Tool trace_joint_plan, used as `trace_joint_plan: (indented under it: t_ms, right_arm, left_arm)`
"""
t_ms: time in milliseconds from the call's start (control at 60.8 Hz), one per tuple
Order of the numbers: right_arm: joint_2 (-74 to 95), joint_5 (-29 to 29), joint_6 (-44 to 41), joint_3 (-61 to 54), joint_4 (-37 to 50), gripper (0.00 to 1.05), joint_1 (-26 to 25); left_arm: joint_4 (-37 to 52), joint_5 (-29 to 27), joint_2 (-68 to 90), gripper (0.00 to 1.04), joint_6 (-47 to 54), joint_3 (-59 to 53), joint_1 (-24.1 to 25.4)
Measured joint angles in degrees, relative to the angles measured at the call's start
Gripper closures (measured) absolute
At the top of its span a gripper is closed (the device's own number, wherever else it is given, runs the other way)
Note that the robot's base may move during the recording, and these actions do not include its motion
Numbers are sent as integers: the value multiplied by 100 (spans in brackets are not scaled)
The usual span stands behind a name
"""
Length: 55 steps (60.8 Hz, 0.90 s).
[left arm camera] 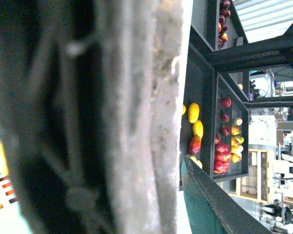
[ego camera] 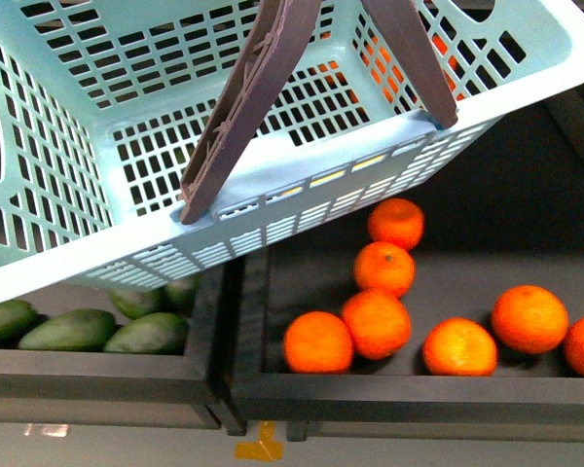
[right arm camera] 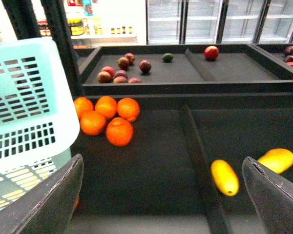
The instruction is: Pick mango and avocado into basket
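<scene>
The turquoise basket [ego camera: 68, 243] hangs tilted above the shelf trays, with nothing inside it. Its brown handle [left arm camera: 136, 117] fills the left wrist view as a blur, and my left gripper [left arm camera: 183, 187] is shut on it. My right gripper [right arm camera: 162, 163] is open over the dark tray floor, to the right of the basket's corner [right arm camera: 24, 97]. A yellow mango [right arm camera: 224, 177] lies just beyond a divider, close to the right finger [right arm camera: 271, 195], with a second one [right arm camera: 277, 160] behind it. A small dark green avocado [right arm camera: 167, 57] sits on the far upper tray.
Several oranges [ego camera: 378, 323] lie in the tray under the basket's front edge. Dull green oval fruits [ego camera: 68, 331] fill the tray to their left. Reddish fruits [right arm camera: 119, 73] and a red apple [right arm camera: 211, 52] share the upper shelf. A raised divider [right arm camera: 193, 146] separates the oranges from the mangoes.
</scene>
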Motion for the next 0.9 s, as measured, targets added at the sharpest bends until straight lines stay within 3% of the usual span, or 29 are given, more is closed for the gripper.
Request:
trace_joint_plan:
  t_ms: [904]
  right_arm:
    - [-7,-9,0,0,-4,9,0]
  left_arm:
    - [0,-31,13,76,-4,0,2]
